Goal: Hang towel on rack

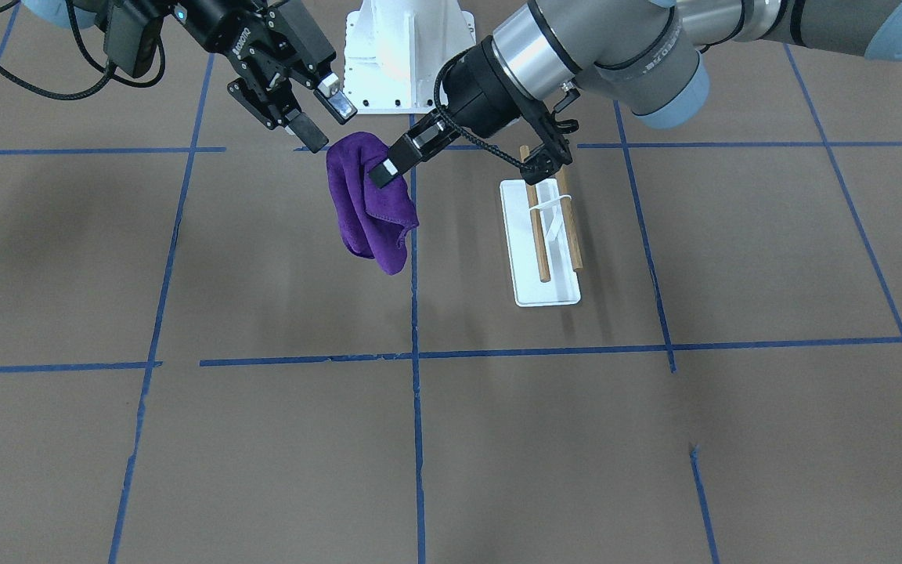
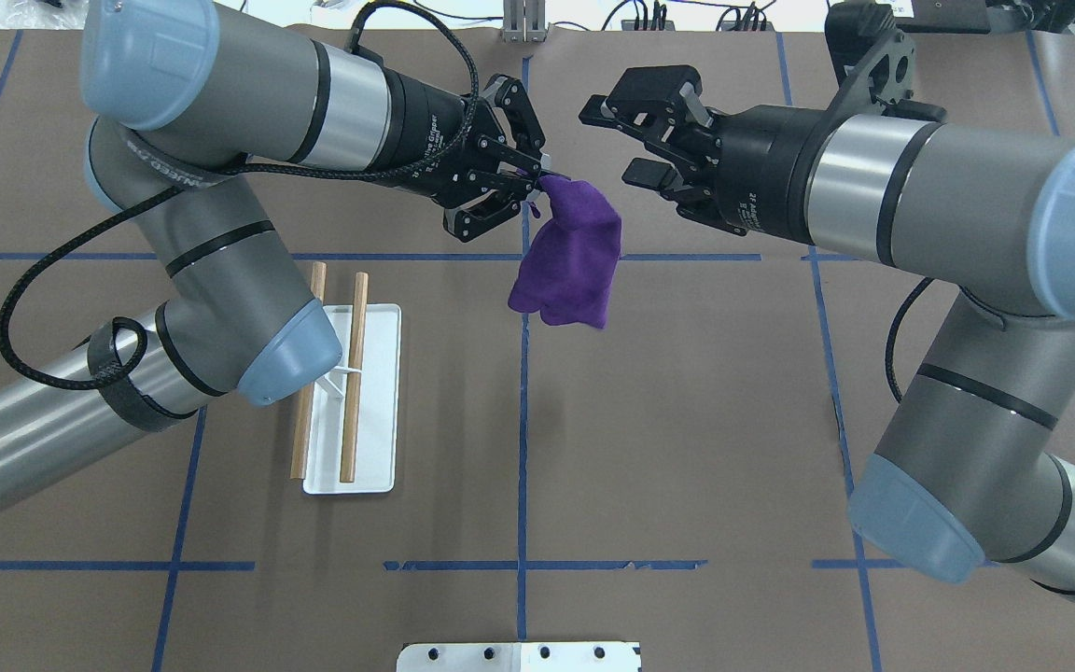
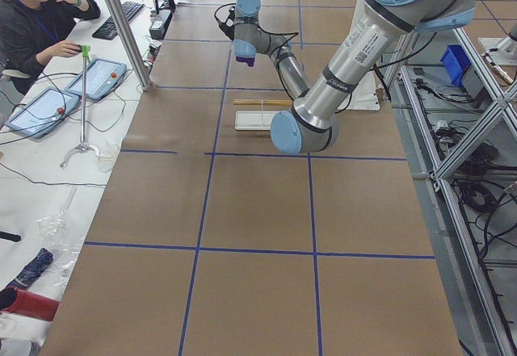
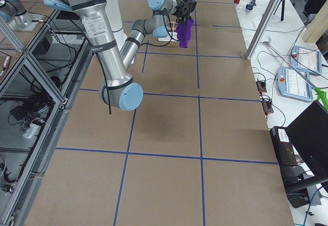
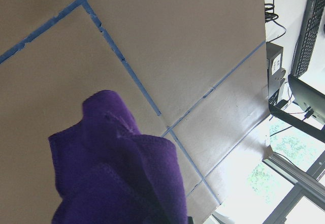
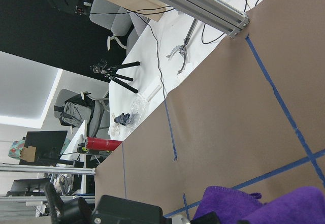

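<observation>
The purple towel (image 2: 570, 266) hangs bunched in the air over the table's middle line, held by its top corner. My left gripper (image 2: 536, 183) is shut on that corner; in the front view it (image 1: 385, 172) pinches the towel (image 1: 369, 207) from the right. My right gripper (image 2: 618, 140) is open and empty, just beside the towel's top, and also shows in the front view (image 1: 323, 111). The rack (image 2: 379, 448), a white plate with two wooden rods (image 2: 353, 373), stands on the table under my left forearm, apart from the towel. The towel fills the bottom of the left wrist view (image 5: 117, 173).
The white bolted robot pedestal (image 1: 408, 55) stands at the table's near edge behind the arms. Blue tape lines (image 2: 523, 420) grid the brown table. An operator (image 3: 40, 17) sits at a side desk beyond the far edge.
</observation>
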